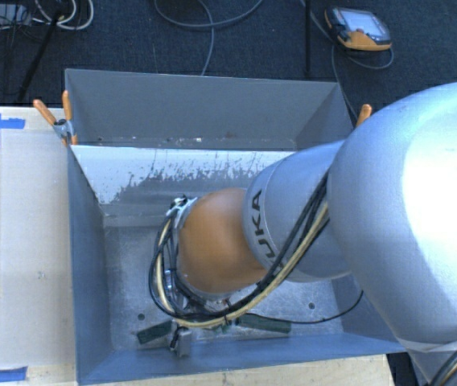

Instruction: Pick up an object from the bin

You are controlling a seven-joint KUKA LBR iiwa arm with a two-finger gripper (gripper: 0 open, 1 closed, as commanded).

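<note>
Camera view — dark strip [154, 334] just beside gripper [182, 342] — bin [90, 296] front.

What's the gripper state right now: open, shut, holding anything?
Gripper: cannot be told. It sits low over the floor of the bin near the front wall, under the orange wrist cover, with dark things beside it.

The arm [389, 207] reaches into the grey bin [204, 111], its orange cover [212, 244] low over the floor. A dark flat piece [154, 334] and a dark slim piece [267, 324] lie by the near wall.
</note>
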